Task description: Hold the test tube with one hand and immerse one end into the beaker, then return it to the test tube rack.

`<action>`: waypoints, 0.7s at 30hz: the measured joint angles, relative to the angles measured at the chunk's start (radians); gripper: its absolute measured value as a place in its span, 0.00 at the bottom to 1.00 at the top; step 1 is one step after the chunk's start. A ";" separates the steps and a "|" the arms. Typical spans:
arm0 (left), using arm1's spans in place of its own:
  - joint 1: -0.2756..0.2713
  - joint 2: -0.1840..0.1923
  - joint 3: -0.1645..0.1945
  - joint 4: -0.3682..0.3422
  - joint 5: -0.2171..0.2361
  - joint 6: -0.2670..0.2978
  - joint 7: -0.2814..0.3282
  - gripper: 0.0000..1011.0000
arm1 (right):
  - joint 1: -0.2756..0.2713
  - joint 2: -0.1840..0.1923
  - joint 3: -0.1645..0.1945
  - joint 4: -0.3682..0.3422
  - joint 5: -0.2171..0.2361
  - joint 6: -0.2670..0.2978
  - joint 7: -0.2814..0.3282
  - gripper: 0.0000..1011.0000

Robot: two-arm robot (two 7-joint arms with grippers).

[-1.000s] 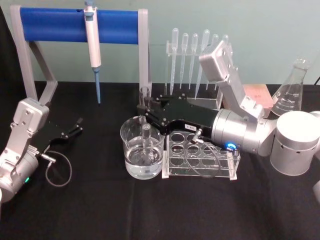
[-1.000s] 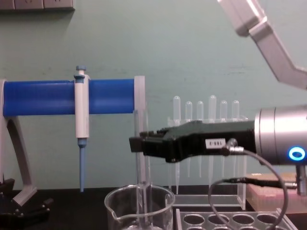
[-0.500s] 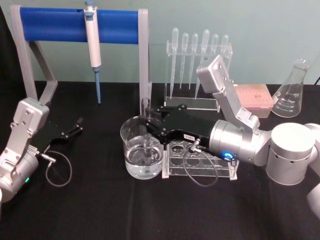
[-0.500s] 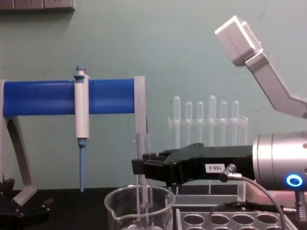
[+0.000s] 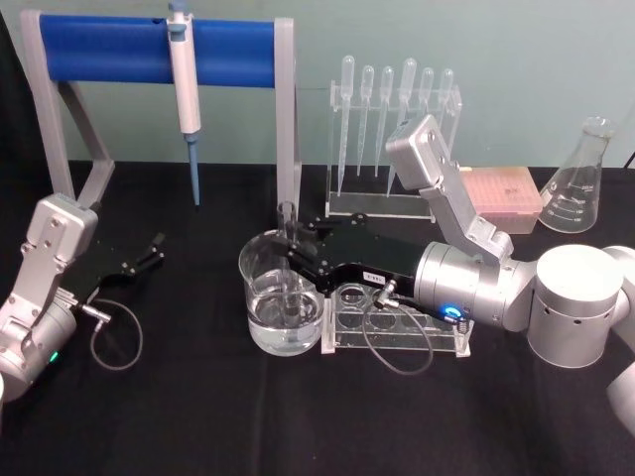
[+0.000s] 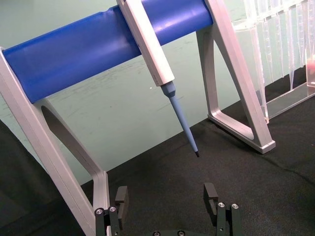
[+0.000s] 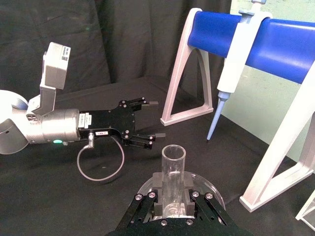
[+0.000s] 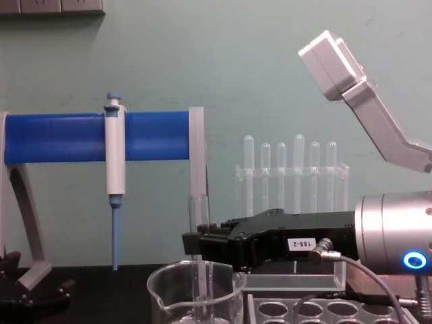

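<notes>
The clear test tube (image 5: pixel 289 220) stands upright with its lower end down inside the glass beaker (image 5: pixel 254 296), which holds water. My right gripper (image 5: pixel 295 260) is shut on the tube's upper part, just above the beaker's rim. From the chest view the tube (image 8: pixel 198 214) rises from the black right gripper (image 8: pixel 196 246) over the beaker (image 8: pixel 169 298). The right wrist view shows the tube's open rim (image 7: pixel 173 164) held in the right gripper (image 7: pixel 172 206). My left gripper (image 5: pixel 154 248) rests open on the table at the left, also seen as the left gripper (image 6: pixel 166 196).
A grey stand with a blue bar (image 5: pixel 119 50) holds a hanging pipettor (image 5: pixel 184 79) behind the beaker. A clear plastic rack (image 5: pixel 397 317) sits right beside the beaker under my right wrist. Bulb pipettes (image 5: pixel 392 109), a pink box (image 5: pixel 506 188) and a flask (image 5: pixel 580 178) stand at the back right.
My right gripper has come down with the test tube, sinking its lower end deeper into the beaker. The left arm has not moved.
</notes>
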 joint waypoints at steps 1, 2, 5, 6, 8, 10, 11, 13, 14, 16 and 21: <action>0.000 0.000 0.000 0.000 0.000 0.000 0.000 0.99 | 0.000 0.000 0.000 0.000 0.000 0.000 0.000 0.24; 0.000 0.000 0.000 0.000 0.000 0.000 0.000 0.99 | 0.000 0.000 0.000 0.000 0.000 0.000 0.000 0.24; 0.000 0.000 0.000 0.000 0.000 0.000 0.000 0.99 | 0.000 0.000 0.000 0.000 0.000 0.000 -0.001 0.24; 0.000 0.000 0.000 0.000 0.000 0.000 0.000 0.99 | 0.000 0.000 0.000 0.000 0.000 0.000 -0.001 0.24; 0.000 0.000 0.000 0.000 0.000 0.000 0.000 0.99 | 0.000 0.000 0.000 0.000 0.000 0.000 -0.001 0.24; 0.000 0.000 0.000 0.000 0.000 0.000 0.000 0.99 | 0.000 0.000 0.000 -0.001 0.000 0.000 -0.001 0.24; 0.000 0.000 0.000 0.000 0.000 0.000 0.000 0.99 | 0.000 0.000 0.000 -0.001 0.000 0.000 -0.001 0.24; 0.000 0.000 0.000 0.000 0.000 0.000 0.000 0.99 | 0.000 0.000 0.000 -0.001 0.000 0.000 -0.002 0.24; 0.000 0.000 0.000 0.000 0.000 0.000 0.000 0.99 | 0.000 0.000 0.000 -0.001 0.000 0.000 -0.002 0.24; 0.000 0.000 0.000 0.000 0.000 0.000 0.000 0.99 | 0.000 0.000 0.000 -0.001 0.000 0.000 -0.003 0.24; 0.000 0.000 0.000 0.000 0.000 0.000 0.000 0.99 | 0.000 0.000 0.000 -0.002 0.001 0.000 -0.003 0.24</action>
